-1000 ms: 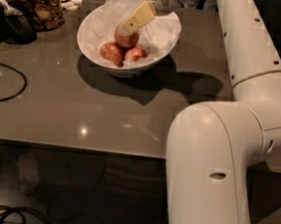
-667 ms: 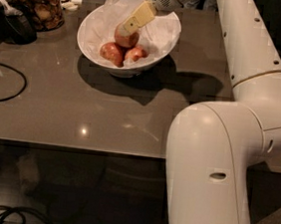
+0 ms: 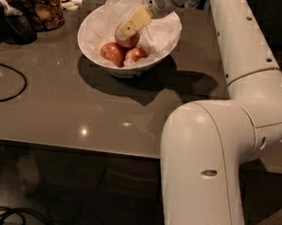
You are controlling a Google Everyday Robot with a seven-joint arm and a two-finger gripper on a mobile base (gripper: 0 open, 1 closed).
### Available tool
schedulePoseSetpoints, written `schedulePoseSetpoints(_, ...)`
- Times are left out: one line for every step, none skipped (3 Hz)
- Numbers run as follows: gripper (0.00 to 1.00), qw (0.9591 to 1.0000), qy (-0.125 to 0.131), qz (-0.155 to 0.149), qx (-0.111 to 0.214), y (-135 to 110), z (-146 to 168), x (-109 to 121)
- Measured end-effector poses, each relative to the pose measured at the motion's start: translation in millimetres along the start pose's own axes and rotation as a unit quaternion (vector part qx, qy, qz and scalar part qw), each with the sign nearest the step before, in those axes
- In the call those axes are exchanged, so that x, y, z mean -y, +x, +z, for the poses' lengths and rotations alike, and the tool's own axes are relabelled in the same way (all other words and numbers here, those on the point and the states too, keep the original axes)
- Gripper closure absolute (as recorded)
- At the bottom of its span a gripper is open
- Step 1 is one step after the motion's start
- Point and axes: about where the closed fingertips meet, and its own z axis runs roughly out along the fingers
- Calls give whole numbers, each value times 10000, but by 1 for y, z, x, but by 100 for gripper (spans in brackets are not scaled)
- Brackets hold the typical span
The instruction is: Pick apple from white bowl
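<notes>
Apple (image 3: 131, 42), round, golden-brown on top and red lower down, paler and a little bigger than its neighbours, sits in the white bowl (image 3: 159, 53) directly under the gripper (image 3: 125, 32), which reaches down into the bowl from the upper right and touches its top; whether the gripper is clamped on it or spread cannot be told. Two smaller, redder apples (image 3: 112, 52) lie just in front, on crinkled white paper (image 3: 159, 31). The bowl stands on the grey counter (image 3: 81, 108), with a glass jar (image 3: 39, 6) of brown snacks further left.
</notes>
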Motion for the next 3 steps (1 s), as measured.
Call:
schedulePoseSetpoints(0,9999,1,9,-124,4,6,2)
schedulePoseSetpoints(9,9999,-37,15,-164,9,11,4)
schedulePoseSetpoints(11,9999,-39,16,-164,9,12,4)
